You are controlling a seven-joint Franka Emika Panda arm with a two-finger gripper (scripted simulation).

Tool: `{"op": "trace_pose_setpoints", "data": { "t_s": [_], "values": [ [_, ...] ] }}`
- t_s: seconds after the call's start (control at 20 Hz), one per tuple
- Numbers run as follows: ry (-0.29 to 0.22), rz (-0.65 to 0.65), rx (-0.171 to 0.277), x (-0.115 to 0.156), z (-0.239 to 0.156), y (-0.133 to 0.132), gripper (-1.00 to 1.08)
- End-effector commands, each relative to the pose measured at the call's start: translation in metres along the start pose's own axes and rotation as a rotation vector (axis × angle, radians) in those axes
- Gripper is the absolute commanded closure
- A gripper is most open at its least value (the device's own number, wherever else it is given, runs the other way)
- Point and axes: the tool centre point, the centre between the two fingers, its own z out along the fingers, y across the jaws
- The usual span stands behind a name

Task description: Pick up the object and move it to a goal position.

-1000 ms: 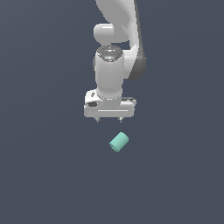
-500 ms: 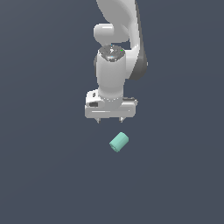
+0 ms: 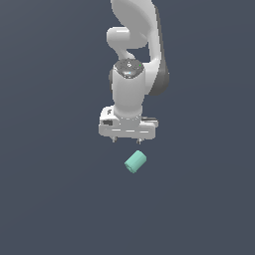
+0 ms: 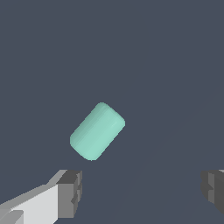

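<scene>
Simulated scene: flat featureless dark grey-blue ground [image 3: 50, 199], no furniture, plain render.

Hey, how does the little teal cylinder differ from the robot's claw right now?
The cylinder is teal green; the claw is white with dark fingertips. The cylinder is narrower than the claw's body. The cylinder lies on its side, set diagonally; the claw hangs above it, open and not touching. Both have plain smooth surfaces.

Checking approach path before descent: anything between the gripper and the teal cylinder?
Nothing visible. The gripper hangs open, apart from the teal cylinder, which lies on its side on bare grey floor. The wrist view shows only floor between the fingers and the cylinder.
</scene>
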Motion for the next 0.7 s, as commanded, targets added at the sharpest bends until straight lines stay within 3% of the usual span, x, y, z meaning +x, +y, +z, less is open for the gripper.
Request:
{"op": "trace_pose_setpoints", "data": {
  "t_s": [0.0,0.65],
  "values": [
    [-0.006,0.049,0.002,0.002,0.006,-0.003,-0.92],
    [-0.042,0.383,0.006,0.011,0.045,-0.024,-0.92]
  ]
}}
